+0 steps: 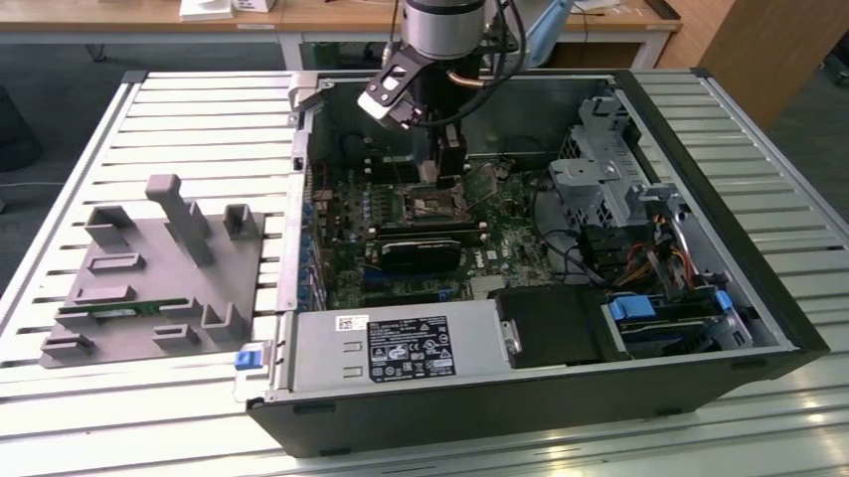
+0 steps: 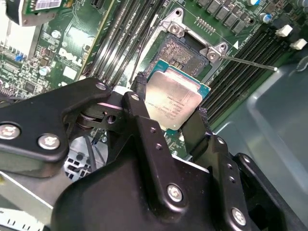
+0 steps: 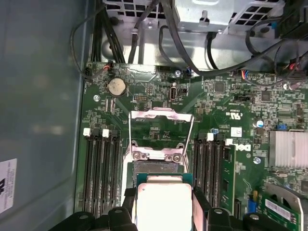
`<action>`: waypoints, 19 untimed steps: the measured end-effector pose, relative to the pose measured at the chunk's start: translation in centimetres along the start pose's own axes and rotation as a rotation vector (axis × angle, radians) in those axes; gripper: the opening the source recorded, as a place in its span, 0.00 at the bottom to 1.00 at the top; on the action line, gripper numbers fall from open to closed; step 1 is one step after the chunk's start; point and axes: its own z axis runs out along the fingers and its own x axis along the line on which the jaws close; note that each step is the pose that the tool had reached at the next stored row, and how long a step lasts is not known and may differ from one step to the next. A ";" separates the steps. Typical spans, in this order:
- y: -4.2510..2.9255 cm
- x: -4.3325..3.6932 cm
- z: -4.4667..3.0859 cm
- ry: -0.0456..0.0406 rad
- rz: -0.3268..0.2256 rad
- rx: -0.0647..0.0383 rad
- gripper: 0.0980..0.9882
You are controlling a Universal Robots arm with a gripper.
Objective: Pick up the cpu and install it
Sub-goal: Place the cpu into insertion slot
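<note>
One arm is reaching from the exterior view's upper centre into the computer case. Second wrist view: jaws are pinching the cpu by opposite edges, likely sparing its contacts, close over the socket. First wrist view: the load plate is standing raised, leaving the socket open.

Matt silvery metal on cpu
</note>
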 end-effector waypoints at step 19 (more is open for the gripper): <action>-0.17 0.64 3.09 0.0001 0.000 0.004 0.50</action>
